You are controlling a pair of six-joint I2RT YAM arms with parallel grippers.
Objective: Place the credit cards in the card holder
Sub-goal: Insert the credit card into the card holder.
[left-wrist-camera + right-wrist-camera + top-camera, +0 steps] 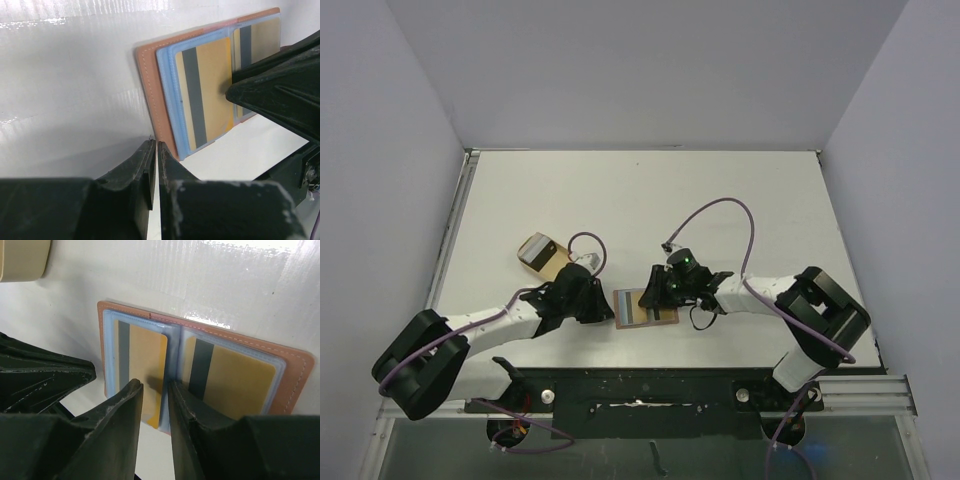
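Card holder (645, 306): reddish-brown, stitched rim, lying open and flat on the table (720, 200) between the two arms, near the front edge. Its long axis runs left to right.

Contents: clear bluish sleeves. One half holds a gold card (145, 370) with a dark stripe, the other a second gold card (235, 385) of the same kind.

Right gripper (152, 390): directly over the holder and the nearer arm. Its jaws are almost together by the fold, and I cannot tell whether they pinch anything.

Left gripper (154, 150): just beside the holder's left edge, jaws closed and empty.

Pale tan case (542, 252): apart, beyond the left arm.
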